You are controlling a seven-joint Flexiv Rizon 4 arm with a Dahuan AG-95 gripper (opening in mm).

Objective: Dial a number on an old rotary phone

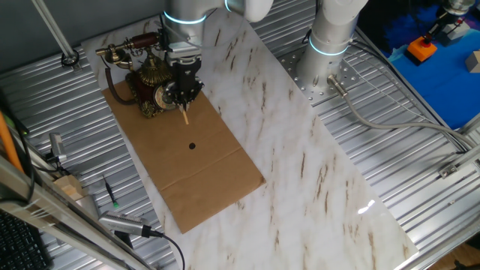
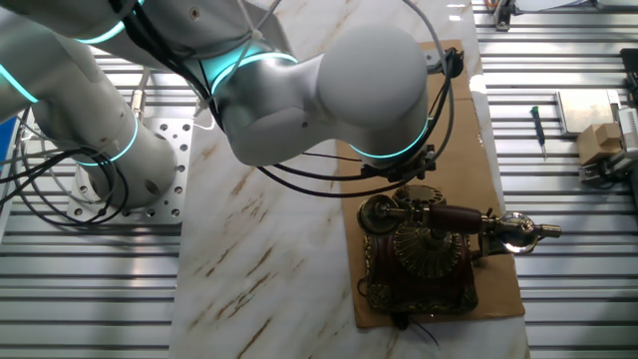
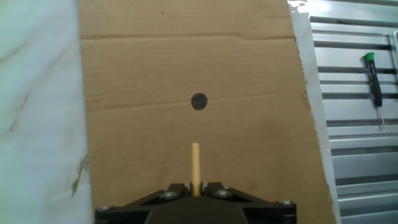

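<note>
Clamped between my gripper (image 3: pixel 195 190) fingers, a thin wooden stick (image 3: pixel 195 167) points at cardboard (image 3: pixel 143 81). I reckon the old rotary phone (image 1: pixel 154 84), far left, is fairly heavy, fragile: poke the dial only.

— Table (image 1: pixel 300 172): pale marble top with brown veins, set over ribbed metal.
— Directly on it?
— Flat brown cardboard sheet (image 1: pixel 202 169), creased across, with a small dark dot (image 1: pixel 192 146) near its middle. Old rotary phone (image 1: pixel 154 82) standing on the cardboard's far end.
</note>
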